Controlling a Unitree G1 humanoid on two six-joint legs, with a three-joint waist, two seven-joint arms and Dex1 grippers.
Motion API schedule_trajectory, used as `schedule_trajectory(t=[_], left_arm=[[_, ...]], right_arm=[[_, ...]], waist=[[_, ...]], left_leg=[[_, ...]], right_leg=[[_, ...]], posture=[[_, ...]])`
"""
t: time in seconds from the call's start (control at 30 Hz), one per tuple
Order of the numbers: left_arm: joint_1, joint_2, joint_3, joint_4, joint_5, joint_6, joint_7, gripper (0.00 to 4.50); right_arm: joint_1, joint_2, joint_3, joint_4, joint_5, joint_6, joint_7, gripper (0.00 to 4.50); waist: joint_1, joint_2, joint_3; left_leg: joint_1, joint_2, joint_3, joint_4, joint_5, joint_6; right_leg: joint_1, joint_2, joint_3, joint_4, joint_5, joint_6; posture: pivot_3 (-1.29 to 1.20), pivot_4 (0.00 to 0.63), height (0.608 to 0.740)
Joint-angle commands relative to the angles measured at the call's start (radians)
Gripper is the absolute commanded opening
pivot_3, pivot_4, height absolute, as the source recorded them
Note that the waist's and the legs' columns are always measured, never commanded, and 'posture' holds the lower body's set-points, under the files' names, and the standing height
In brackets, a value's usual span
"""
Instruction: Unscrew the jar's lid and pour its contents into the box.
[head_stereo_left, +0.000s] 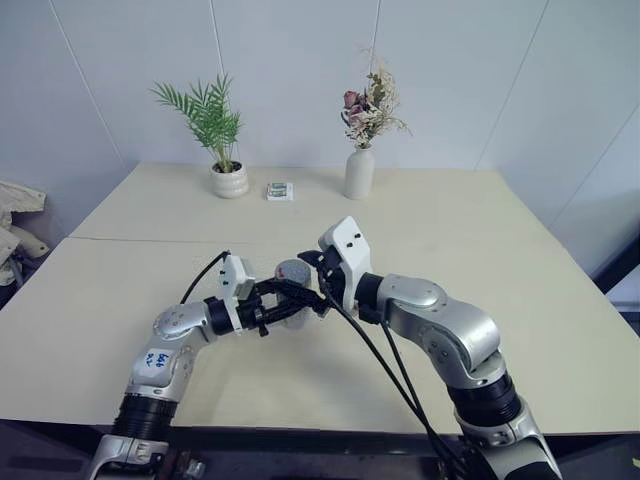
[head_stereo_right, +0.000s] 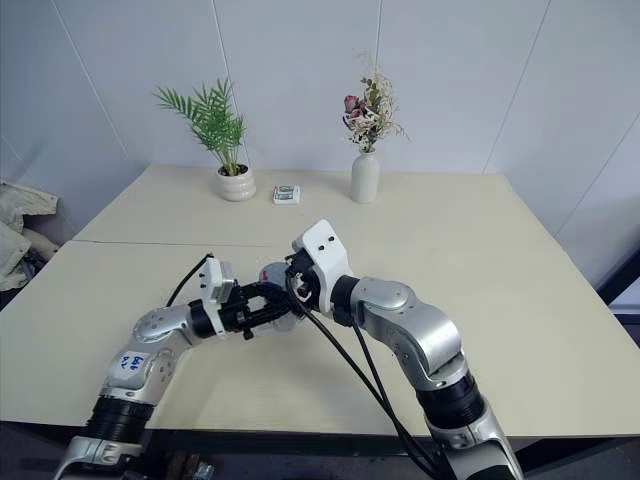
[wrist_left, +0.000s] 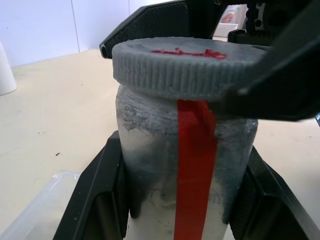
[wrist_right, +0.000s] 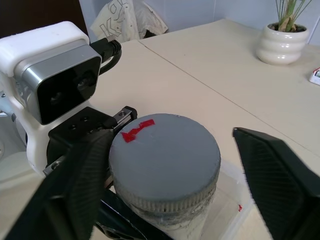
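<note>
My left gripper (head_stereo_left: 290, 303) is shut on the jar (wrist_left: 150, 165), holding it upright above the table with a finger on each side of its cloudy body. A red tape strip runs down the jar's side. The grey ribbed lid (wrist_right: 165, 155), marked with red, sits on top of the jar. My right gripper (wrist_right: 167, 140) straddles the lid from the other side. One finger lies against the lid's rim and the other finger (wrist_right: 275, 175) stands apart from it, so the gripper is open. A corner of the clear box (wrist_left: 45, 205) lies on the table beneath the jar. The contents are hidden.
At the table's far side stand a white plant pot (head_stereo_left: 230, 180) with a green palm, a white flower vase (head_stereo_left: 359, 172), and a small patterned item (head_stereo_left: 279, 190) between them. Crumpled cloth (head_stereo_left: 15, 215) lies past the table's left edge.
</note>
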Motion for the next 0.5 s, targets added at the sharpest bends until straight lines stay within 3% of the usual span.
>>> schedule_trajectory(t=[0.03, 0.3, 0.5], left_arm=[[-0.023, -0.004, 0.015, -0.022, -0.002, -0.014, -0.002, 2.00], [-0.001, 0.018, 0.016, -0.035, -0.014, 0.003, -0.034, 2.00], [-0.008, 0.064, -0.029, -0.030, -0.056, 0.033, -0.227, 2.00]], right_arm=[[-0.010, 0.015, -0.016, -0.018, 0.003, -0.018, -0.001, 2.58], [-0.008, 0.015, -0.016, -0.012, 0.018, -0.068, 0.053, 2.56], [-0.043, -0.081, -0.026, -0.040, 0.139, -0.093, 0.323, 2.56]], waist=[[0.000, 0.000, 0.000], [0.000, 0.000, 0.000], [0.001, 0.000, 0.000]], left_leg=[[0.000, 0.000, 0.000, 0.000, 0.000, 0.000], [0.000, 0.000, 0.000, 0.000, 0.000, 0.000], [0.000, 0.000, 0.000, 0.000, 0.000, 0.000]], right_leg=[[0.000, 0.000, 0.000, 0.000, 0.000, 0.000], [0.000, 0.000, 0.000, 0.000, 0.000, 0.000], [0.000, 0.000, 0.000, 0.000, 0.000, 0.000]], posture=[[0.00, 0.150, 0.740], [0.00, 0.150, 0.740], [0.00, 0.150, 0.740]])
